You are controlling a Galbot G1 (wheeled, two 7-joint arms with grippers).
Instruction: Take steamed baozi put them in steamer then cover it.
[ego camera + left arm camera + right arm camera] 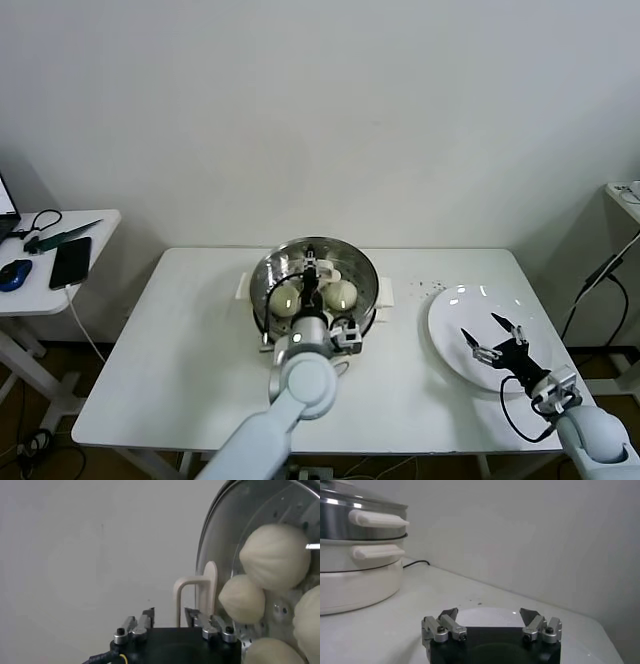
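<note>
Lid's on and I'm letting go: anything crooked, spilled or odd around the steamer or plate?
Nothing stands out except dark specks on the table by the plate's back left edge. The cover sits on the steamer over the baozi; left gripper straddles its handle, jaws apart. Right gripper hovers open above the bare plate.

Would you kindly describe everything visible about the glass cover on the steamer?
The cover is a round, clear glass lid with a metal rim and a white loop-shaped handle at its centre. It sits on the steamer, and the buns show through it. The left gripper is at the handle, one finger on each side, parted and not pressing it.
</note>
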